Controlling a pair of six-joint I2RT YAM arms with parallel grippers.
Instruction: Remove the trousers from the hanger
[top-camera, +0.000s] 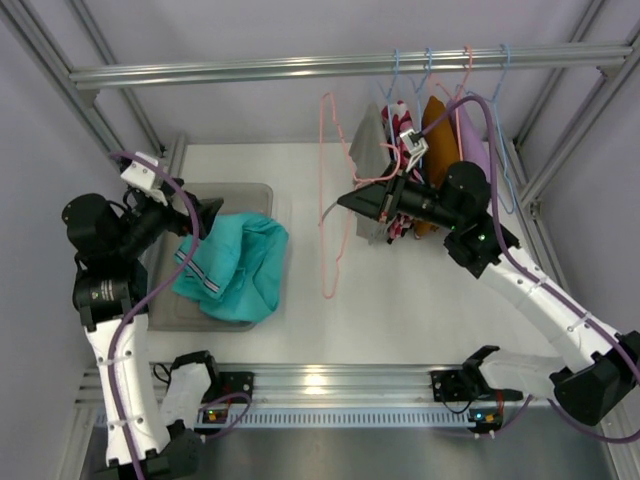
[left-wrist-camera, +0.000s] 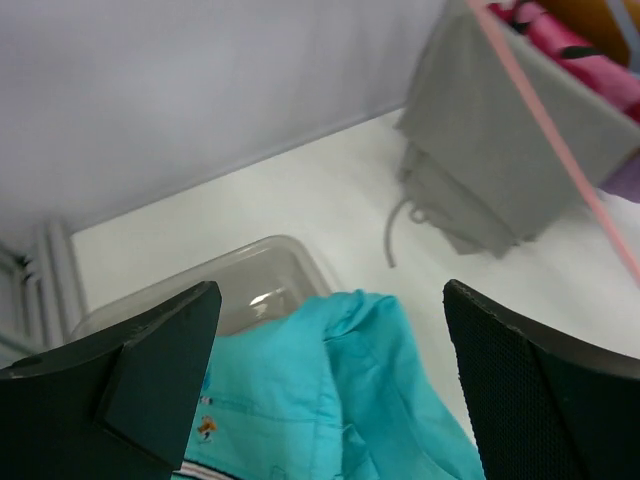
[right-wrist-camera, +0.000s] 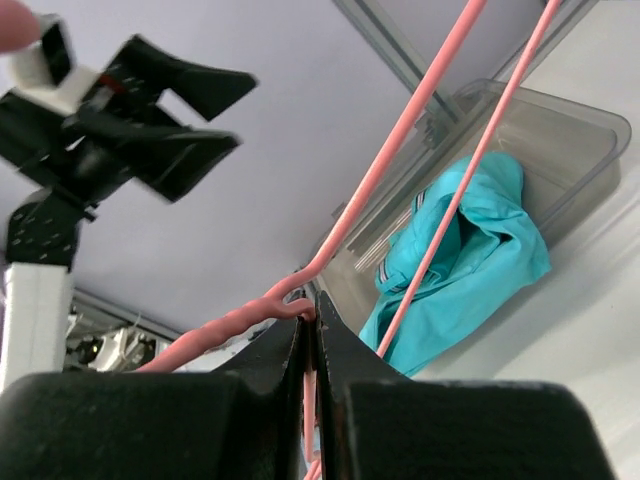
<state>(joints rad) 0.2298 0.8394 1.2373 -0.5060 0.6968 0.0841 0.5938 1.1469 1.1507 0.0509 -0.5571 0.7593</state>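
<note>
The teal trousers (top-camera: 235, 265) lie crumpled, mostly in the clear plastic bin (top-camera: 250, 190) and slightly over its right rim. They are off the pink hanger (top-camera: 322, 200). My left gripper (top-camera: 205, 215) is open and empty high above the trousers (left-wrist-camera: 330, 400), with its fingers spread wide (left-wrist-camera: 330, 300). My right gripper (top-camera: 350, 200) is shut on the bare pink hanger (right-wrist-camera: 400, 140) near its hook (right-wrist-camera: 312, 320) and holds it upright above the middle of the table. The trousers (right-wrist-camera: 470, 250) and the bin (right-wrist-camera: 560, 130) also show in the right wrist view.
A metal rail (top-camera: 300, 68) crosses the back. Several garments hang from it at the right on blue and pink hangers, among them a grey one (top-camera: 370, 150) and an orange one (top-camera: 437, 130). The grey garment (left-wrist-camera: 500, 150) hangs close behind my right gripper.
</note>
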